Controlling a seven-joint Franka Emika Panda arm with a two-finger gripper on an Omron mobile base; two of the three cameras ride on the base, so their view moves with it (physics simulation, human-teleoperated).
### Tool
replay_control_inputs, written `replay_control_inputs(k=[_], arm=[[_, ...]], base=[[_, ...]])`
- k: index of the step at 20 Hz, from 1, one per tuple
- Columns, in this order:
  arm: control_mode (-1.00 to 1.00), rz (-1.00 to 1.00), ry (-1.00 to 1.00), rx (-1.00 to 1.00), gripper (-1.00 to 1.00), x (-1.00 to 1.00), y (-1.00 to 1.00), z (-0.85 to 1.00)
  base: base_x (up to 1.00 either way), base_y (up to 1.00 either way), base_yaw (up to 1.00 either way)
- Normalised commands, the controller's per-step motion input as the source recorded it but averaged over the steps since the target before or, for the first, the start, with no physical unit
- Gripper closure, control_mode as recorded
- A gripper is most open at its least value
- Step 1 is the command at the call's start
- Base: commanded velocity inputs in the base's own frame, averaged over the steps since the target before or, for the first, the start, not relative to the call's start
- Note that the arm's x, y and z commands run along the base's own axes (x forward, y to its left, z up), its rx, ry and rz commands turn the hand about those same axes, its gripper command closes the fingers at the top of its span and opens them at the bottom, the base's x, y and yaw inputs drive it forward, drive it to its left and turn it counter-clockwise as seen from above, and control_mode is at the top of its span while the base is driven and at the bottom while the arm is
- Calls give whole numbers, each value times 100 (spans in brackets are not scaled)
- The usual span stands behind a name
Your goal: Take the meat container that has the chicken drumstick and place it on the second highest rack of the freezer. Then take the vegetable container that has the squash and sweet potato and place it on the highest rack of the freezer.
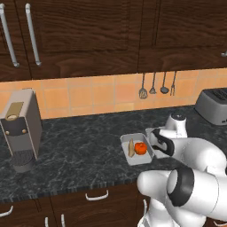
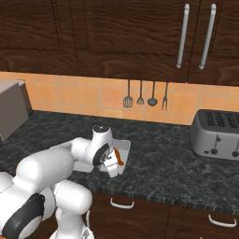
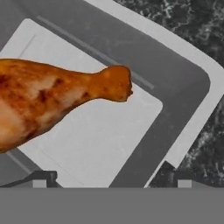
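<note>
Meat container (image 3: 183, 100): shallow rigid grey tray on dark counter (image 1: 80, 150), just right of vegetable container (image 1: 137, 150). Judged light, stiff; best hold on rim wall. Drumstick (image 3: 52, 100) lies loose inside, glossy, may slide if tilted. Gripper (image 3: 109, 177): jaws apart, empty, pointing down, close over tray's corner. Arm folded low over counter edge.
</note>
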Motion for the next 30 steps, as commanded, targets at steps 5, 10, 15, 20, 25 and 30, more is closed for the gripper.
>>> replay_control_inputs(k=[5, 10, 15, 20, 25, 30], arm=[[-100, -4, 0, 0, -100, 14, 0, -26], [-100, 0, -1, 0, -100, 0, 0, -23], [-100, 0, 0, 0, 100, 0, 0, 0], [-100, 0, 0, 0, 100, 0, 0, 0], [-100, 0, 0, 0, 100, 0, 0, 0], [-100, -5, 0, 8, 100, -15, -38, 35]], base=[[0, 0, 0], [0, 0, 0], [0, 0, 0], [0, 0, 0], [0, 0, 0], [0, 0, 0]])
